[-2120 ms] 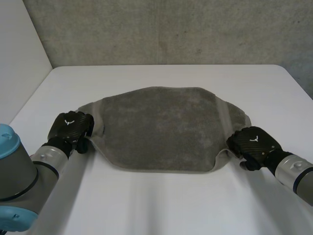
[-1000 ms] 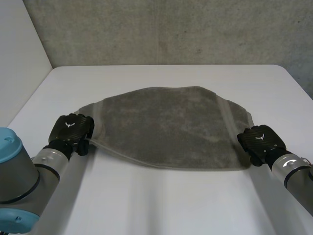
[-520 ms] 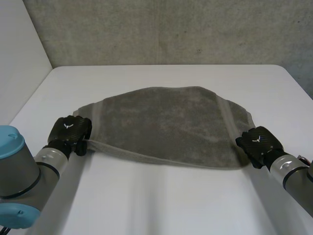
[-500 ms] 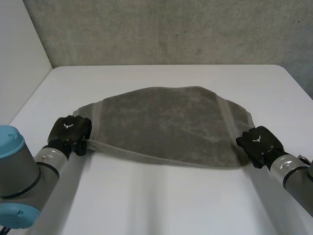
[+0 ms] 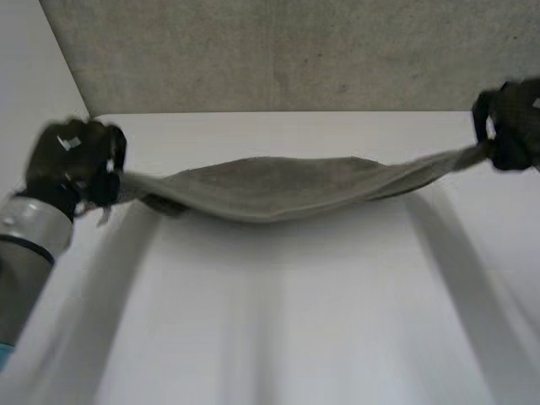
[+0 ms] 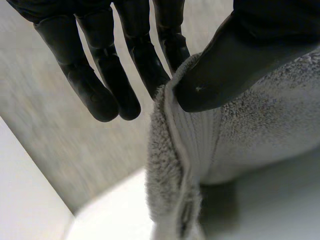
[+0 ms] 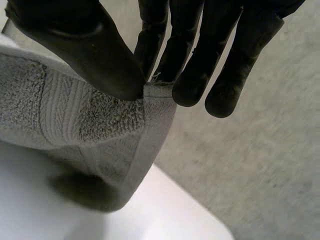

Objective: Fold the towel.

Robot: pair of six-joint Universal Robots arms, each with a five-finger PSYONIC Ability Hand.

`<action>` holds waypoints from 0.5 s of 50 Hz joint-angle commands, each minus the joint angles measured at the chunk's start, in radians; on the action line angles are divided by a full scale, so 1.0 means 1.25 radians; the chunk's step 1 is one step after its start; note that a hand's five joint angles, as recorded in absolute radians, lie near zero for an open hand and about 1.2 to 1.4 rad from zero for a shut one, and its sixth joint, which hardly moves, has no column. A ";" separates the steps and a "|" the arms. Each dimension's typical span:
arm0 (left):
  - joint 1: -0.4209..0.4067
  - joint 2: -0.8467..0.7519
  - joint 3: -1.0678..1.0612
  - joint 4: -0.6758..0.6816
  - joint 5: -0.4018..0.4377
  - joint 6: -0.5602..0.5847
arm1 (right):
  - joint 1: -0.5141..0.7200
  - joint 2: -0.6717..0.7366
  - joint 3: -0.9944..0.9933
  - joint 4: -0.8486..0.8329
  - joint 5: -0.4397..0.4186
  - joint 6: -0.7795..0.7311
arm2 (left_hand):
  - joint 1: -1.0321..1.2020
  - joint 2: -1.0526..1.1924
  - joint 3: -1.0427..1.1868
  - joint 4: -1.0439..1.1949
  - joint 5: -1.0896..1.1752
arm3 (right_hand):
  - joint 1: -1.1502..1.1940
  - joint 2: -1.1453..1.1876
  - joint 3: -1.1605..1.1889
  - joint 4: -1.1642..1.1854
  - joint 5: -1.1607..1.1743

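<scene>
The towel [image 5: 270,190] hangs stretched between both hands over the far half of the table [image 5: 278,321], sagging in the middle. The left hand [image 5: 72,160] pinches its left end between thumb and fingers. The right hand [image 5: 510,122] pinches its right end the same way.

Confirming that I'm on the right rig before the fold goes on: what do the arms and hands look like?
The left hand is black with a small white mark on its back, on a grey, cylindrical left arm. The right hand is the same black. Seen close in the left wrist view, the fingers are smooth, slender and round-tipped, and the thumb is broader.
</scene>
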 commanded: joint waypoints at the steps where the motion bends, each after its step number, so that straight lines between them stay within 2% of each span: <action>1: -0.009 0.087 0.154 -0.184 -0.005 -0.001 | 0.012 0.025 -0.252 0.293 0.004 -0.060 | -0.039 -0.092 -0.118 -0.093 -0.210 | 0.044 0.049 0.051 0.042 0.045; 2: -0.009 0.087 0.154 -0.184 -0.005 -0.001 | 0.012 0.025 -0.252 0.294 0.004 -0.060 | -0.039 -0.092 -0.118 -0.093 -0.210 | 0.044 0.049 0.051 0.042 0.045; 3: -0.009 0.074 0.190 -0.224 -0.007 -0.001 | 0.030 0.080 -0.308 0.352 0.014 -0.116 | -0.039 -0.092 -0.118 -0.093 -0.210 | 0.044 0.049 0.051 0.042 0.045; 4: -0.008 0.036 0.225 -0.260 -0.013 0.004 | 0.030 0.080 -0.309 0.353 0.014 -0.116 | -0.039 -0.092 -0.118 -0.093 -0.210 | 0.044 0.049 0.051 0.042 0.045; 5: -0.008 0.036 0.225 -0.260 -0.013 0.004 | 0.061 0.141 -0.363 0.413 0.022 -0.183 | -0.039 -0.092 -0.118 -0.093 -0.210 | 0.044 0.049 0.051 0.042 0.045; 6: -0.008 -0.017 0.259 -0.294 -0.021 0.006 | 0.080 0.193 -0.399 0.459 0.043 -0.236 | -0.039 -0.092 -0.118 -0.093 -0.210 | 0.044 0.049 0.051 0.042 0.045; 7: -0.008 -0.069 0.296 -0.328 -0.027 0.008 | 0.081 0.193 -0.400 0.459 0.043 -0.237 | -0.039 -0.092 -0.118 -0.093 -0.210 | 0.044 0.049 0.051 0.042 0.045; 8: -0.008 -0.070 0.296 -0.328 -0.027 0.008 | 0.098 0.245 -0.428 0.496 0.074 -0.282 | -0.039 -0.092 -0.118 -0.093 -0.210 | 0.044 0.049 0.051 0.042 0.045; 9: -0.009 -0.122 0.331 -0.359 -0.029 0.009 | 0.111 0.294 -0.452 0.521 0.109 -0.321 | -0.039 -0.092 -0.118 -0.093 -0.210 | 0.044 0.049 0.051 0.042 0.045; 12: -0.012 -0.239 0.416 -0.418 -0.032 0.026 | 0.121 0.343 -0.476 0.534 0.148 -0.351 | -0.039 -0.092 -0.118 -0.093 -0.210 | 0.044 0.049 0.051 0.042 0.045; 13: -0.012 -0.239 0.416 -0.419 -0.032 0.026 | 0.131 0.389 -0.502 0.533 0.189 -0.369 | -0.039 -0.092 -0.118 -0.093 -0.210 | 0.044 0.049 0.051 0.042 0.045; 14: -0.014 -0.296 0.465 -0.441 -0.034 0.044 | 0.143 0.431 -0.537 0.527 0.222 -0.377 | -0.039 -0.092 -0.118 -0.093 -0.210 | 0.044 0.049 0.051 0.042 0.045; 15: -0.019 -0.353 0.519 -0.459 -0.035 0.068 | 0.143 0.431 -0.537 0.527 0.223 -0.377 | -0.039 -0.092 -0.118 -0.093 -0.210 | 0.044 0.049 0.051 0.042 0.045; 16: -0.019 -0.353 0.520 -0.459 -0.035 0.068 | 0.161 0.476 -0.587 0.511 0.247 -0.377 | -0.039 -0.092 -0.118 -0.093 -0.210 | 0.044 0.049 0.051 0.042 0.045; 17: -0.026 -0.404 0.575 -0.468 -0.035 0.095 | 0.162 0.477 -0.587 0.511 0.247 -0.377 | -0.039 -0.092 -0.118 -0.093 -0.210 | 0.044 0.049 0.051 0.042 0.045; 18: -0.034 -0.451 0.640 -0.469 -0.037 0.123 | 0.185 0.521 -0.654 0.479 0.254 -0.373 | -0.039 -0.092 -0.118 -0.093 -0.210 | 0.044 0.049 0.051 0.042 0.045; 19: -0.034 -0.451 0.641 -0.469 -0.037 0.123 | 0.185 0.522 -0.655 0.479 0.254 -0.373 | -0.039 -0.092 -0.118 -0.093 -0.210 | 0.044 0.049 0.051 0.042 0.045; 20: -0.041 -0.493 0.713 -0.469 -0.040 0.144 | 0.198 0.551 -0.717 0.446 0.259 -0.368 | -0.039 -0.092 -0.118 -0.093 -0.210 | 0.044 0.049 0.051 0.042 0.045; 21: -0.041 -0.493 0.713 -0.469 -0.040 0.144 | 0.208 0.571 -0.778 0.401 0.262 -0.358 | -0.039 -0.092 -0.118 -0.093 -0.210 | 0.044 0.049 0.051 0.042 0.045; 22: -0.044 -0.524 0.789 -0.468 -0.049 0.152 | 0.208 0.571 -0.779 0.401 0.262 -0.358 | -0.039 -0.092 -0.118 -0.093 -0.210 | 0.044 0.049 0.051 0.042 0.045; 23: -0.046 -0.546 0.867 -0.457 -0.065 0.149 | 0.213 0.583 -0.836 0.341 0.264 -0.338 | -0.039 -0.092 -0.118 -0.093 -0.210 | 0.044 0.049 0.051 0.042 0.045; 24: -0.046 -0.546 0.868 -0.457 -0.065 0.149 | 0.215 0.587 -0.877 0.263 0.270 -0.302 | -0.039 -0.092 -0.118 -0.093 -0.210 | 0.044 0.049 0.051 0.042 0.045; 25: -0.050 -0.558 0.960 -0.423 -0.092 0.128 | 0.216 0.587 -0.877 0.262 0.270 -0.302 | -0.039 -0.092 -0.118 -0.093 -0.210 | 0.044 0.049 0.051 0.042 0.045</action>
